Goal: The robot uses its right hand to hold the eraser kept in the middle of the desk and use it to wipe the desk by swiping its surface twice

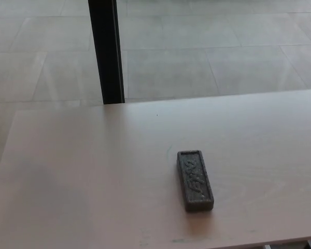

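Observation:
A dark grey rectangular eraser (195,179) lies flat on the pale wooden desk (83,176), a little right of the middle and near the front edge. Its long side runs away from me, tilted slightly to the left at the far end. Faint raised lettering shows on its top. Neither of my hands appears in the head view, and nothing touches the eraser.
A black vertical post (107,51) stands just behind the desk's far edge, left of centre. Beyond it is a light tiled floor (212,46). The desk's front edge runs along the bottom right, and its left edge slants down the left side.

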Robot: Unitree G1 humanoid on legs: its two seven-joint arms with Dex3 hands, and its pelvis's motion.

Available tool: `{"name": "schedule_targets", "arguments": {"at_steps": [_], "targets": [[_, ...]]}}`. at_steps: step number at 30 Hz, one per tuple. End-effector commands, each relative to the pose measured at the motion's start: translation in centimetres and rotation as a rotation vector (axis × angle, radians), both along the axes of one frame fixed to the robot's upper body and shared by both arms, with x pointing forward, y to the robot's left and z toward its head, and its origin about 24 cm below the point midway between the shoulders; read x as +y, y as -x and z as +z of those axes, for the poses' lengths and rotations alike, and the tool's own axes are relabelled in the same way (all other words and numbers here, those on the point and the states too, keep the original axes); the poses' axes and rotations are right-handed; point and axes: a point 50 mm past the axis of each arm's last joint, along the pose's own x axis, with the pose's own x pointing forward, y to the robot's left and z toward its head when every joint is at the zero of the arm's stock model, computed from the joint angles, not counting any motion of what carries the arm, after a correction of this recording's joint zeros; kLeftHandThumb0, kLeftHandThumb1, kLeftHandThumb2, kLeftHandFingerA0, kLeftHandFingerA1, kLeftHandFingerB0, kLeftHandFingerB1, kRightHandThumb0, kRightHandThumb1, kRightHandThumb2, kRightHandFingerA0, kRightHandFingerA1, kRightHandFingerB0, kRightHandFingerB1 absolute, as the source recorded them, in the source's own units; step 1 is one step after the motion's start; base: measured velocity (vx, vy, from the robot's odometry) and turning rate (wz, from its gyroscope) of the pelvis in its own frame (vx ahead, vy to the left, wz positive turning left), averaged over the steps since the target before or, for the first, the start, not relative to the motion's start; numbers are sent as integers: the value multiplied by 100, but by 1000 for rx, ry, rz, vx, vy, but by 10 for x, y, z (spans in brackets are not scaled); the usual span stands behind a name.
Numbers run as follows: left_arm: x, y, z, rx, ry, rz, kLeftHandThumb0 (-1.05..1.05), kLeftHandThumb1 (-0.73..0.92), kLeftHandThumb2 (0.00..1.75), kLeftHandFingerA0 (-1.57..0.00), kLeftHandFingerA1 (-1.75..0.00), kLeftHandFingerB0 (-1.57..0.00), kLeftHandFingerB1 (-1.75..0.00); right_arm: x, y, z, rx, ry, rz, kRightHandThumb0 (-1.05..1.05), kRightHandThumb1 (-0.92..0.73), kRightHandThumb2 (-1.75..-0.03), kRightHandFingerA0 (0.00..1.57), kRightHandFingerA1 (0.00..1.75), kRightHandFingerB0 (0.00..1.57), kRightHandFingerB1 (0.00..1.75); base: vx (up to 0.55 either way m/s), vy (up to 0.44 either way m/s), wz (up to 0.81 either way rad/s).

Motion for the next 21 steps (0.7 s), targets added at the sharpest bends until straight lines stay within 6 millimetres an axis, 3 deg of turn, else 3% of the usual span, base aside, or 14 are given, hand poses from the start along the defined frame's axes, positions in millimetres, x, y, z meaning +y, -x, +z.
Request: {"name": "schedule_targets", "arguments": {"at_steps": [1,3,6,7,8,9,11,13,14,15,17,18,20,21], "targets": [[12,2,8,-53,25,185,-54,69,62,-65,-94,-52,-65,-33,-10,50,-275,25,-185,-70,-48,-71,109,83,79,88,0,0,0],[11,3,8,-45,13,175,-54,69,62,-66,-92,-53,-65,-37,-20,64,-304,46,-184,-74,-51,-69,108,82,72,91,0,0,0],[12,3,8,-31,12,179,-53,69,62,-64,-85,-52,-61,-52,-55,116,-422,112,-168,-71,-63,-59,105,76,56,74,0,0,0],[12,3,8,-30,12,180,-53,69,62,-64,-85,-52,-61,-53,-56,118,-425,111,-169,-71,-63,-59,105,76,56,74,0,0,0],[12,4,8,-26,9,175,-54,71,61,-62,-82,-52,-60,-53,-70,140,-492,140,-154,-63,-65,-60,93,69,58,59,0,0,0],[12,4,8,-31,10,176,-54,70,61,-62,-81,-52,-61,-54,-79,156,-541,148,-147,-60,-65,-60,90,66,58,53,0,0,0],[11,4,8,-62,31,196,-54,67,62,-62,-85,-50,-61,-53,-94,179,-591,171,-125,-62,-65,-61,89,64,59,52,0,0,0],[13,5,8,-52,30,202,-53,69,61,-62,-87,-53,-63,-42,-120,216,-647,216,-61,-73,-64,-60,103,70,64,59,0,0,0],[13,5,8,-52,30,202,-53,69,61,-62,-87,-53,-63,-42,-120,216,-646,215,-62,-73,-64,-60,103,70,64,59,0,0,0],[13,6,7,-76,49,209,-53,68,61,-62,-89,-51,-64,-30,-135,236,-673,263,-16,-73,-66,-61,99,66,64,54,0,0,0],[13,6,7,-79,51,210,-53,68,61,-62,-89,-51,-64,-28,-137,238,-673,266,-14,-73,-66,-61,99,66,64,54,0,0,0],[12,6,7,-37,24,181,-54,70,61,-64,-92,-55,-65,-8,-161,265,-745,276,108,-46,-75,-62,73,58,45,40,0,0,0],[12,6,7,-43,30,192,-54,70,61,-64,-92,-55,-65,-4,-166,269,-759,265,123,-46,-75,-62,73,58,45,40,0,0,0],[12,6,6,-41,23,192,-53,70,61,-64,-88,-54,-63,6,-179,277,-770,280,201,-48,-73,-62,73,58,42,39,0,0,0]]}}
